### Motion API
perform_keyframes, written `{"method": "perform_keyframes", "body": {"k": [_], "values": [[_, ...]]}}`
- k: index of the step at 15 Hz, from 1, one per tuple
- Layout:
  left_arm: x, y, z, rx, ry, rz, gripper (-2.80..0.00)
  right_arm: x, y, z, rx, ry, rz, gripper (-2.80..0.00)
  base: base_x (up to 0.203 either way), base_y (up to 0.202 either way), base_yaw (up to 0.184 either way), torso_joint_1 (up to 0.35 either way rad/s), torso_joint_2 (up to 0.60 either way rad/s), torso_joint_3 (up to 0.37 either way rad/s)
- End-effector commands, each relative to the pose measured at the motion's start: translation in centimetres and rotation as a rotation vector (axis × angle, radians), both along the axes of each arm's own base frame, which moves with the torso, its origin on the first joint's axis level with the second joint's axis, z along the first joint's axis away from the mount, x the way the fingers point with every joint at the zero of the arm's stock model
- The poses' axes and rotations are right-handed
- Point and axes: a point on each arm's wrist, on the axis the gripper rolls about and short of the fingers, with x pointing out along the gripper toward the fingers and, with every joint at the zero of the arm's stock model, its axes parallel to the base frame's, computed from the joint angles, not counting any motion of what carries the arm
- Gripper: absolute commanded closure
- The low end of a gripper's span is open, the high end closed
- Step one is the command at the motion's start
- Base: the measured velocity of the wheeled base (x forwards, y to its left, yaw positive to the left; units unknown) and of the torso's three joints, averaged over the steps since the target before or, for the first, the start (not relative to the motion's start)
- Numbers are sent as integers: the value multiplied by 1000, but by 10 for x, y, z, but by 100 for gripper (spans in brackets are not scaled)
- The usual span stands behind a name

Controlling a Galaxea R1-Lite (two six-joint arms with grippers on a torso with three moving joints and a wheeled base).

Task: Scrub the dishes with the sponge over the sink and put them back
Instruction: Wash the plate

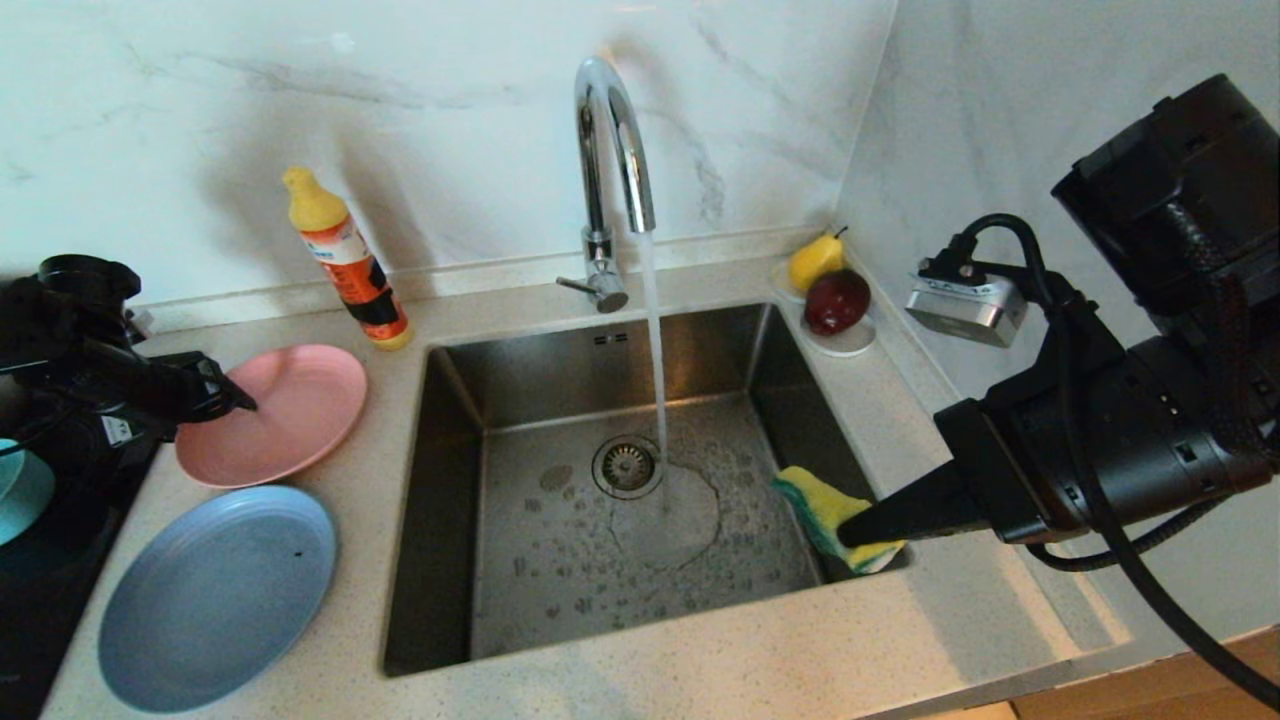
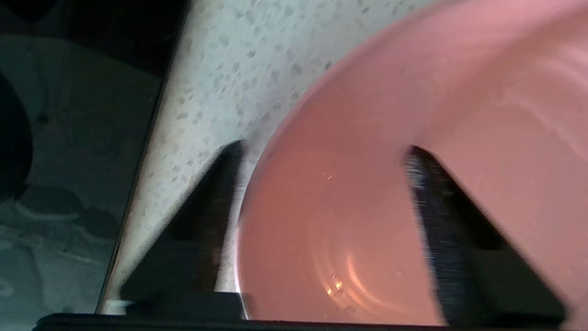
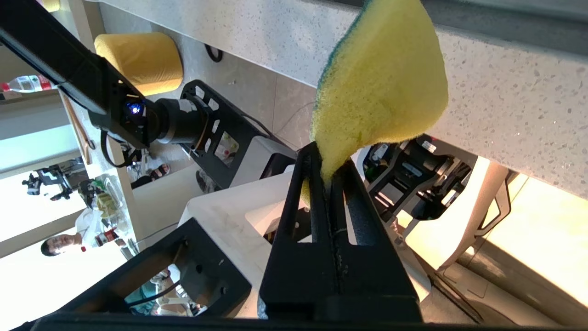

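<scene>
left end effector (image 2: pixel 321 193) apart, pink plate (image 1: pixel 290 410) rim straddled, mid-left | right end effector (image 1: pixel 850 530) clamped on sponge (image 1: pixel 825 510), lower right | risk: plate pushed away if rim is missed

You have the pink plate (image 1: pixel 285 410) lying flat on the table left of the sink (image 1: pixel 480 400), with the larger pale-blue plate (image 1: pixel 215 598) flat just in front of it and the teal bowl (image 1: pixel 22 492) at the far left edge. Your yellow sponge (image 1: pixel 830 515), green face outward, hangs pinched over the sink's right rim, where tap water runs onto the steel floor beside the round drain strainer.
</scene>
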Motion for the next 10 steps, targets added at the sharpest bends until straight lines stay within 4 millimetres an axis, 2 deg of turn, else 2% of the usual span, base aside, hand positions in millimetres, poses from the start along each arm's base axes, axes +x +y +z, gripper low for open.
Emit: {"method": "perform_keyframes", "body": {"k": [1, 4, 10], "values": [[1, 1, -3, -6, 2, 4, 0, 1, 0, -4, -8, 15, -1, 0, 0, 0, 0, 0, 0, 0], [3, 3, -8, -3, 7, 4, 0, 3, 1, -5, -4, 10, -2, 0, 0, 0, 0, 0, 0, 0], [-15, 36, -4, 21, -2, 66, 0, 10, 7, -9, 8, 1, 1, 0, 0, 0, 0, 0, 0, 0]]}}
